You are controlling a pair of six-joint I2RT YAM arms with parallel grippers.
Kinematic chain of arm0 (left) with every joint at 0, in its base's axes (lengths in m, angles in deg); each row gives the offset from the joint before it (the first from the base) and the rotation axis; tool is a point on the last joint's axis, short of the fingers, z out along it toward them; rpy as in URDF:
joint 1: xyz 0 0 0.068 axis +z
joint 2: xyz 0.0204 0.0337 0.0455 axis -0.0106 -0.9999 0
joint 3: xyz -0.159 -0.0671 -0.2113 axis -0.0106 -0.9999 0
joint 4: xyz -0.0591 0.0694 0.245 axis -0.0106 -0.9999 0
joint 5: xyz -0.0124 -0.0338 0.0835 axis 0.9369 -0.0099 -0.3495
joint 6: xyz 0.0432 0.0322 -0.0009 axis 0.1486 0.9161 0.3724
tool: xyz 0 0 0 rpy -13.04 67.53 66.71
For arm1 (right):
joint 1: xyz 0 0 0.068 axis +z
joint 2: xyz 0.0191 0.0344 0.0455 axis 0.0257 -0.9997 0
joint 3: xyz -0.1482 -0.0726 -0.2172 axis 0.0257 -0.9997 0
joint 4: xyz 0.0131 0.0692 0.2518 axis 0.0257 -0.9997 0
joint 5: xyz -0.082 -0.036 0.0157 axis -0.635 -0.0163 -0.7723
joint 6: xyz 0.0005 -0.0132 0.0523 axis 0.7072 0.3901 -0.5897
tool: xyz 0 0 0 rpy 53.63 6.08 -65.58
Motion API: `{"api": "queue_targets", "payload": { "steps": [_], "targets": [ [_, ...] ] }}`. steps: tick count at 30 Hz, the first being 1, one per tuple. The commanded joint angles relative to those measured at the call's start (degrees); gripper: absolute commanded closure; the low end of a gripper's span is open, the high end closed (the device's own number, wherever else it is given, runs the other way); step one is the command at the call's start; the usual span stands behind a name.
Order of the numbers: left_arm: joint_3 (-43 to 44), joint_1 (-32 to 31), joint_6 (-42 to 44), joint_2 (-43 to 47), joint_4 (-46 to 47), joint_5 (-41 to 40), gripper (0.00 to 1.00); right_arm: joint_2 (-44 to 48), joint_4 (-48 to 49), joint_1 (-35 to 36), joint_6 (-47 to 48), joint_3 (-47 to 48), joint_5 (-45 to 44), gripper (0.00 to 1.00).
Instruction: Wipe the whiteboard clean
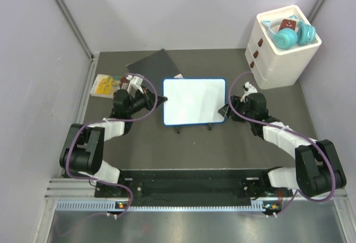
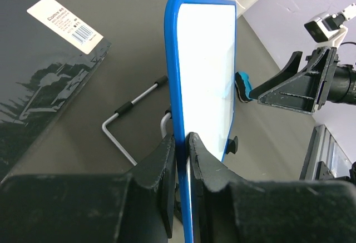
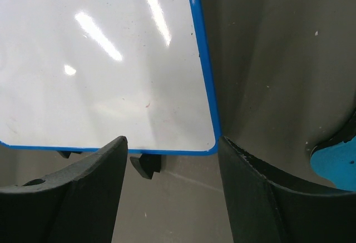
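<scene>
- The left gripper (image 2: 181,140), matte black plastic with scuffed, blocky fingers, is clamped narrow on the whiteboard's (image 2: 207,70) blue frame. One finger sits on each face of the thin edge.
- In the top view that grip sits at the board's 9 o'clock edge, and the board lies at the middle of the dark, matte table (image 1: 144,143).
- The right gripper (image 3: 169,143) stands about half spread with nothing between its broad, curved fingers. It hangs at the board's 4 o'clock corner, and whether a finger touches the frame I cannot tell.
- At 3 o'clock of the right finger lies a smooth blue piece (image 3: 336,165) with a rounded outline. What it is I cannot tell.
- The whiteboard is a flat rectangle with rounded corners. Its face is glossy white with streaks of reflected light and a faint smudge, and small black feet show along its near edge.
- A bent wire stand (image 2: 119,126) of grey metal with black sleeves lies beside the board on the left wrist view.
- At the board's 11 o'clock lies a dark grey sheet (image 1: 153,64), shiny and flat, bearing a white barcode label.
- At 9 o'clock, past the left gripper, is a yellow packet (image 1: 105,83).
- At 2 o'clock, farthest back, stands a white drawer unit (image 1: 278,54), boxy with brown pulls, holding teal headphones (image 1: 292,34) on top.
</scene>
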Motion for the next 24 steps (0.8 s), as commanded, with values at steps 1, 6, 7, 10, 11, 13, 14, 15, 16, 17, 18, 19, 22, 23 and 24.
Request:
{"api": "queue_targets", "payload": {
  "steps": [1,6,7,10,11,13,14,15,16,17,18,19,22,23,24],
  "targets": [
    [3.46,0.99,3.11,0.19,1.34,-2.21,0.96,0.72,1.45,0.75,0.99,0.13,-0.2,0.35],
    [3.11,1.17,3.99,-1.57,1.07,-4.66,0.96,1.07,1.53,0.75,0.91,-0.13,-0.11,0.34],
    [2.67,1.26,3.99,-1.92,1.6,-5.02,0.96,1.16,1.53,0.75,0.99,-0.22,-0.03,0.34],
    [2.93,1.78,3.64,-4.55,2.74,-4.94,0.96,1.34,1.36,0.75,1.17,-0.22,0.06,0.34],
    [3.02,1.87,3.47,-5.08,2.92,-5.11,0.96,1.42,1.36,0.75,1.17,-0.3,0.06,0.34],
    [3.11,1.96,3.29,-6.05,3.79,-5.02,0.96,1.51,1.44,0.75,1.26,-0.39,0.24,0.34],
    [2.85,2.13,3.03,-6.57,4.24,-5.11,0.96,1.6,1.36,0.75,1.26,-0.39,0.15,0.34],
    [2.58,2.14,2.85,-6.84,5.11,-5.2,0.96,1.6,1.53,0.75,1.26,-0.48,0.06,0.34],
    [2.49,2.14,2.85,-7.02,5.38,-5.2,0.96,1.6,1.45,0.75,1.26,-0.48,0.15,0.34],
    [2.67,2.22,3.02,-7.19,5.12,-4.85,0.96,1.6,1.53,0.84,1.26,-0.48,0.15,0.34],
    [2.76,2.31,3.11,-7.19,4.86,-4.85,0.96,1.6,1.53,0.84,1.26,-0.48,0.15,0.34],
    [2.5,2.31,3.2,-6.67,4.68,-4.93,0.96,1.6,1.53,0.75,1.35,-0.48,0.15,0.34],
    [1.18,2.4,3.2,-5.97,4.33,-5.72,0.96,1.51,1.53,0.75,1.26,-0.57,0.15,0.34],
    [0.91,2.4,3.2,-5.7,4.33,-5.81,0.96,1.6,1.62,0.75,1.26,-0.57,0.06,0.34],
    [0.48,2.31,3.11,-5.61,4.42,-5.9,0.96,1.6,1.62,0.75,1.26,-0.66,0.15,0.34]
  ]
}}
